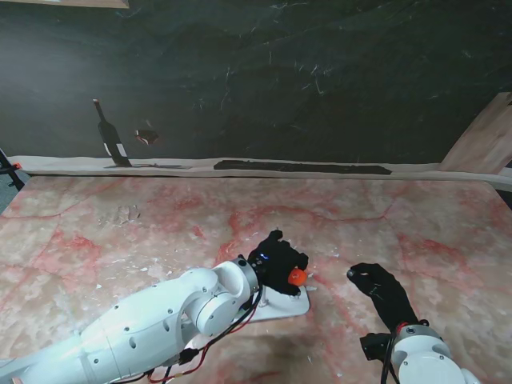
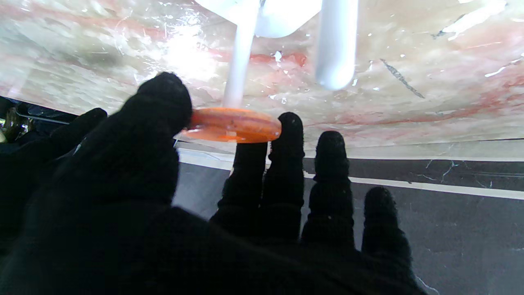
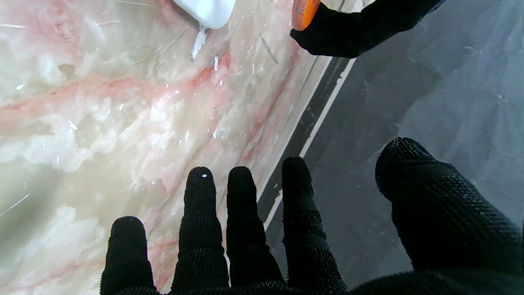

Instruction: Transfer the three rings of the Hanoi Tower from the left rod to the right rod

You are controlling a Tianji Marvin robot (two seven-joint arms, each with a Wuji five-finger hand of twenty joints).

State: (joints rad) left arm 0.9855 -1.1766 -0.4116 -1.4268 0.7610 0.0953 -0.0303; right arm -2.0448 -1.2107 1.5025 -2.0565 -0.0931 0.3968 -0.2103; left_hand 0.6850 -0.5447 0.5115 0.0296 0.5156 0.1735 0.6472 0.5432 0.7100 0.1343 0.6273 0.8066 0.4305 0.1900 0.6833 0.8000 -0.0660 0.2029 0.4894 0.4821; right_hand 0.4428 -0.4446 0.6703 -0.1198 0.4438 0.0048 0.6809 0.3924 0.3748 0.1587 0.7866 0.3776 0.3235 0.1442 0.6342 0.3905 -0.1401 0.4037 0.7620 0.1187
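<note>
Pinching the orange ring (image 2: 231,125) between thumb and fingers (image 2: 288,135), the left hand (image 1: 276,260) holds it level on a rod (image 2: 241,53); the right hand (image 1: 384,292) idles, fingers spread, near the worktop's (image 1: 120,232) near edge.

place: lab test bench — pink marble-print table sheet (image 1: 160,216) | dark marble-print backdrop (image 1: 280,72) | staged setup

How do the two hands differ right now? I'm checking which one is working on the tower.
The left hand is shut on the orange ring, thumb and fingers pinching it at a white rod; the right hand holds nothing, fingers spread. The left hand is over the white base; the right hand is off to its right, above bare table. Both wear black gloves.
</note>
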